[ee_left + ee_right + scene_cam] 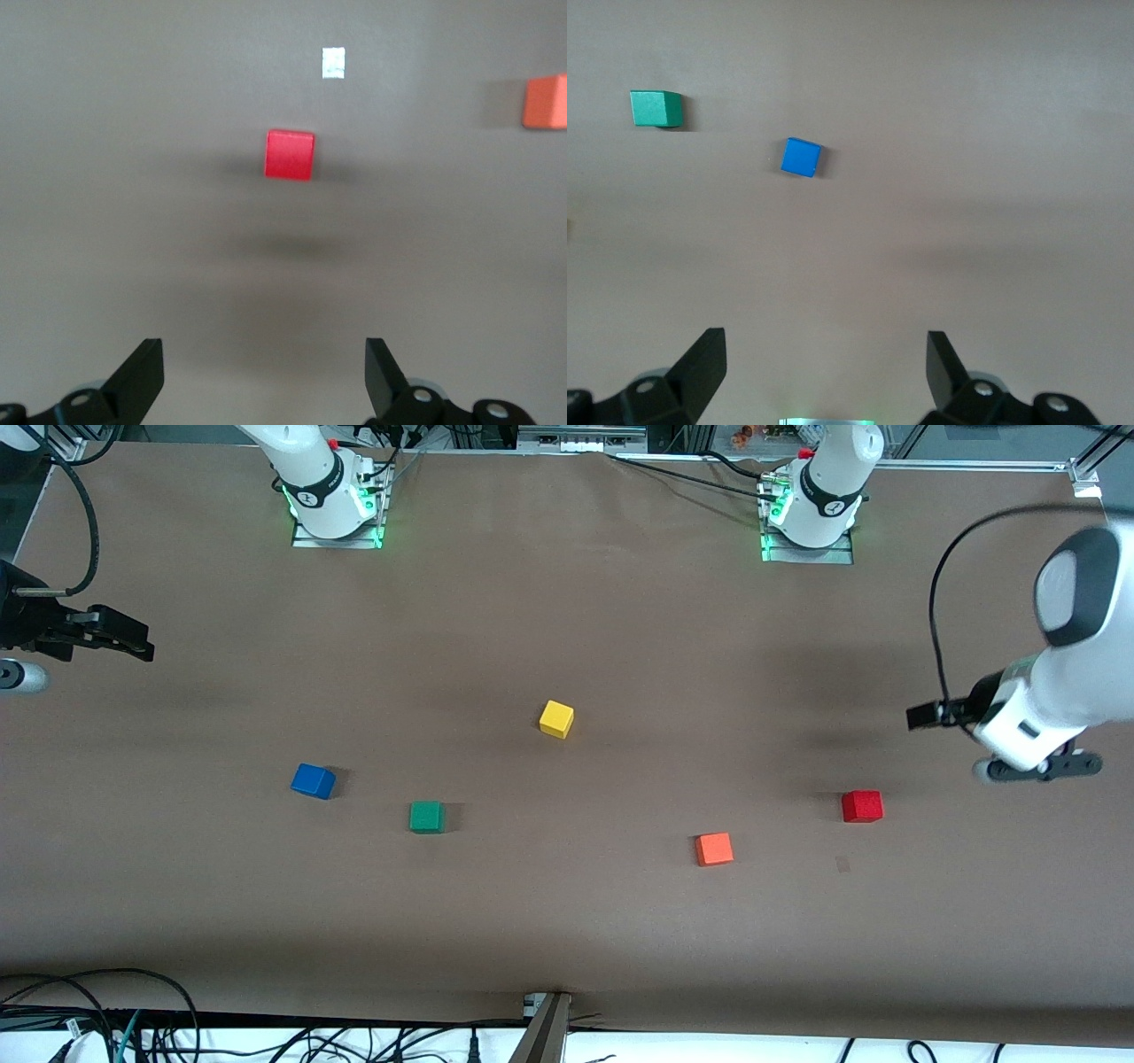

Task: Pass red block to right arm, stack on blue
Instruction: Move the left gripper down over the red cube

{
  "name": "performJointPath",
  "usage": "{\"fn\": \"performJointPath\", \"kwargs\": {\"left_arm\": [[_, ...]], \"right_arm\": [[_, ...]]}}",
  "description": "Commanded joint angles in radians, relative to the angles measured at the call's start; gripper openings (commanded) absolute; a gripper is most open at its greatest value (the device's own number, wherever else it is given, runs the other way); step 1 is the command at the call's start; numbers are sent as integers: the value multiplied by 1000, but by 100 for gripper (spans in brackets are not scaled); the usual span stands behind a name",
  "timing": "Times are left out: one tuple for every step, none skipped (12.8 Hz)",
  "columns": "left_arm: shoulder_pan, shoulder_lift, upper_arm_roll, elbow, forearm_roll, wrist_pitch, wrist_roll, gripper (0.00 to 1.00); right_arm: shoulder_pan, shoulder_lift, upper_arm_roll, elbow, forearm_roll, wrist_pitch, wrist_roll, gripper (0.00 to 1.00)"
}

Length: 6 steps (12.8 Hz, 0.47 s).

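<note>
My left gripper point(264, 376) hangs open over bare table near the red block point(861, 806). My right gripper point(826, 367) waits open. I might grab the orange-red cube point(713, 849) by mistake.

Matt surfaces nearly throughout, gloss only on the arms.

Brown table covering point(567, 602) matt and paper-like, faintly creased near the edges. Red block point(861, 806), blue cube point(313, 781), green cube point(426, 817), yellow cube point(556, 718) and orange cube point(714, 849) all matt, flat-coloured, smooth-faced, without shine. Left arm point(1063, 691) in smooth glossy white shell, plastic by the look, with dark matt panels. Left gripper point(264, 376) and right gripper point(826, 372) with matt black fingers, silvery metal pins at the joints. Black cables point(939, 602) smooth, slightly shiny.
</note>
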Motion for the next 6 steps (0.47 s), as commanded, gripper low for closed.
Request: {"fn": "performJointPath", "kwargs": {"left_arm": [[5,85,0,28,16,78,24,100],[7,118,-2,27,14,119,24,100],[10,158,-2,22,13,158,25,100],[14,200,-2,2,4,211,25,100],[19,224,-2,-25,4,276,25,100],[17,237,-2,-59,4,340,25,100]], "right_arm": [[-2,7,0,19,16,-4,-13,100],[-2,9,0,19,16,-4,-13,100],[-2,7,0,19,16,-4,-13,100],[-2,7,0,19,16,-4,-13,100],[-2,7,0,19,16,-4,-13,100],[-2,9,0,19,16,-4,-13,100]]}}
